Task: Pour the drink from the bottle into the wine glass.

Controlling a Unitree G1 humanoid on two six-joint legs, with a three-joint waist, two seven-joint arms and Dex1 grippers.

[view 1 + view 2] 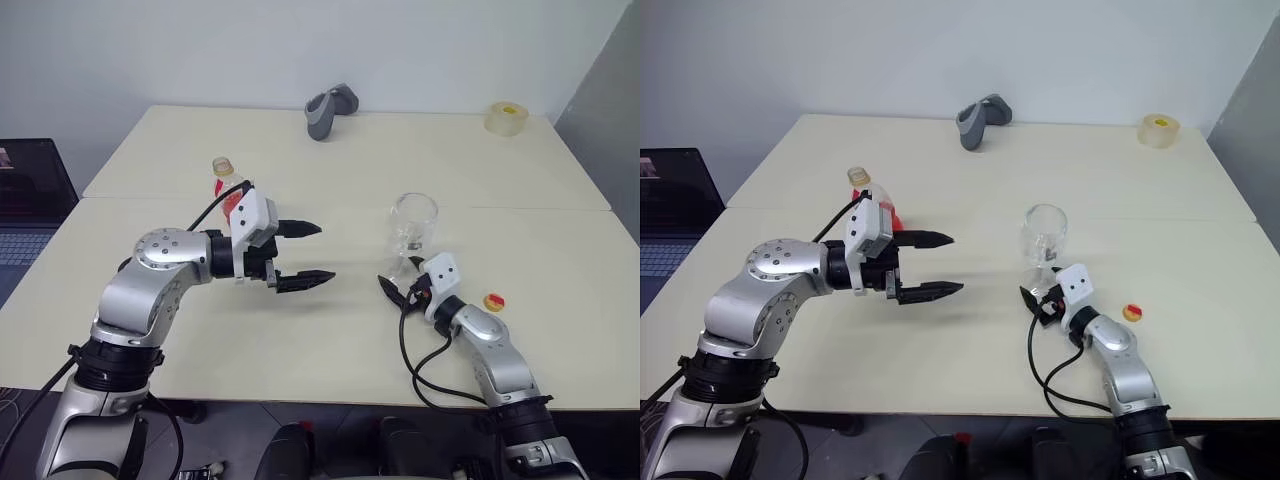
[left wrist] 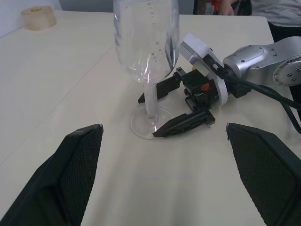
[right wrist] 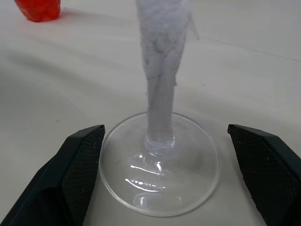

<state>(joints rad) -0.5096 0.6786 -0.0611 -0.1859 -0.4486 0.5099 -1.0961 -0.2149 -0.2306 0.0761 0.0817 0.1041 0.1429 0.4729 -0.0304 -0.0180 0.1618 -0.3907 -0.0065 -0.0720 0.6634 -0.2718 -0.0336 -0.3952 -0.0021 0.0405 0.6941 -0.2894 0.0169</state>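
The wine glass (image 1: 413, 228) stands upright on the table right of centre, its stem wrapped in white. My right gripper (image 1: 395, 290) lies low at the glass's foot (image 3: 160, 165), open, one finger on each side of the stem without touching it. My left gripper (image 1: 316, 253) hovers open and empty left of the glass, pointing toward it. The bottle (image 1: 225, 185) stands behind my left wrist, partly hidden by it. The red drink (image 3: 37, 9) shows in the bottle's base.
A small yellow and red cap (image 1: 493, 301) lies on the table just right of my right arm. A grey object (image 1: 330, 110) and a roll of tape (image 1: 507, 117) sit at the far edge. A laptop (image 1: 30, 200) is off to the left.
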